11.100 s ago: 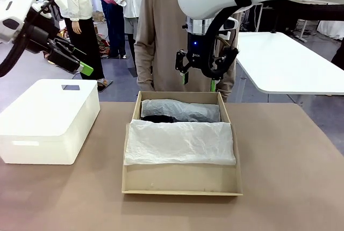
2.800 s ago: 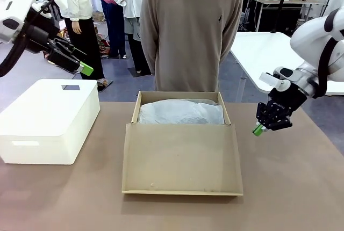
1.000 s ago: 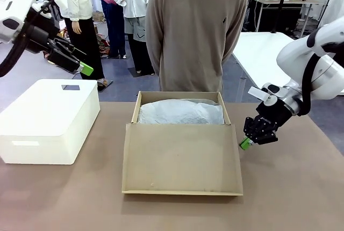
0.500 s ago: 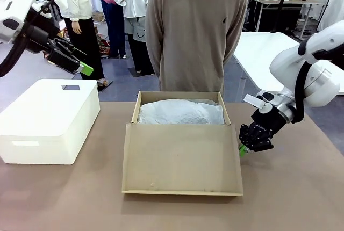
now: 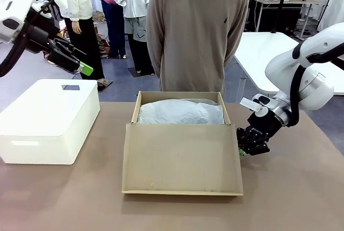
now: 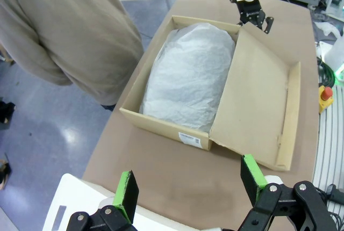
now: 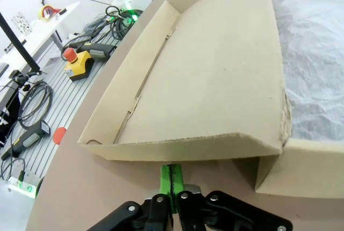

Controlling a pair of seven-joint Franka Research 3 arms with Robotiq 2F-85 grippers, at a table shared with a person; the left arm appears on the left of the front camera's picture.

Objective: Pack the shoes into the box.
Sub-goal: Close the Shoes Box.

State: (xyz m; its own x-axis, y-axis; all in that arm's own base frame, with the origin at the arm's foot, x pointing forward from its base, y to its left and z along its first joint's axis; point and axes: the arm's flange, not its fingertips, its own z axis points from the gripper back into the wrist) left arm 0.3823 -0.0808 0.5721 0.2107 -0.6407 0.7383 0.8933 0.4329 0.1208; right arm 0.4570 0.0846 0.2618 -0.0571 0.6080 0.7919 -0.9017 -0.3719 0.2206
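Note:
The tan box (image 5: 141, 102) stands mid-table with crumpled white tissue paper (image 5: 181, 113) filling it. The shoes are hidden under the paper. Its lid flap (image 5: 181, 158) lies open toward me. My right gripper (image 5: 241, 150) is shut, low on the table at the flap's right edge. In the right wrist view its green fingertips (image 7: 171, 178) are pressed together, right at the lid's (image 7: 215, 80) side rim. My left gripper (image 5: 80, 62) hangs open, high at the far left; the left wrist view looks between its pads (image 6: 189, 183) down on the box (image 6: 161, 126).
A white plastic box (image 5: 48, 118) sits on the left of the table, below my left gripper. A person (image 5: 196, 32) in a beige sweater stands at the far edge behind the box. A white table (image 5: 279, 59) stands off to the right.
My right gripper has slid left and down to the lid flap's right edge, and has closed. The left arm, the box and the person have not moved.

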